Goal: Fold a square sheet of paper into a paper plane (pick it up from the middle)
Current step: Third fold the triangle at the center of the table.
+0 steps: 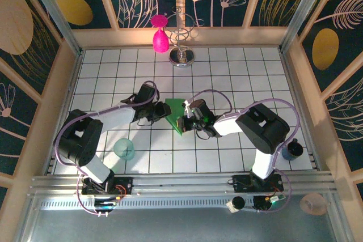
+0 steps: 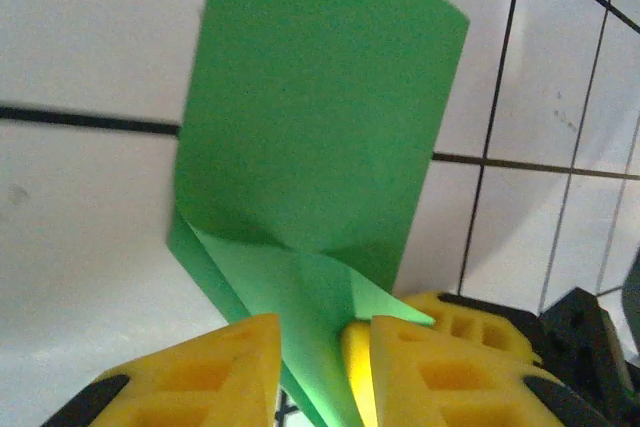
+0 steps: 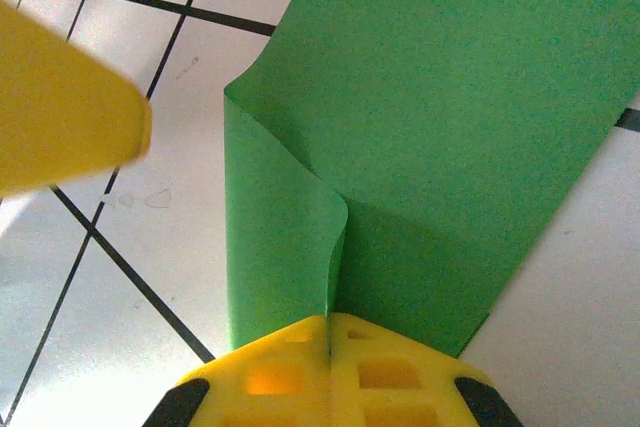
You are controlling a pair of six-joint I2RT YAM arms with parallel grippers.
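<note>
**Top external view.** The square sheet of paper (image 1: 174, 109) lies partly folded at the middle of the tiled table (image 1: 238, 83), between the two tools. The left gripper (image 1: 160, 113) meets its left edge. The right gripper (image 1: 186, 120) meets its near-right edge. The teal cup (image 1: 125, 148) stands well apart, to the near left.

**Left wrist view.** The left gripper (image 2: 322, 332) is released, its jaws parted. A pointed flap of the sheet (image 2: 320, 117) runs through the gap without being pinched. The rest of the sheet lies flat on the table beyond.

**Right wrist view.** The right gripper (image 3: 330, 332) is clenched on the sheet (image 3: 450, 127), pads together on a curled, raised flap at the near edge. The curl is soft and not yet creased.

**Procedure (judgement).** The step in hand appears to be setting a fold.
1. Hold the right clamp firm as the anchor.
2. Centre the left jaws over the flap before closing, so that the edges align.
3. Close gently. Thin paper is likely to tear or skew under a sideways pull.
4. Press the crease flat against the table, working outward from the anchor.
</note>
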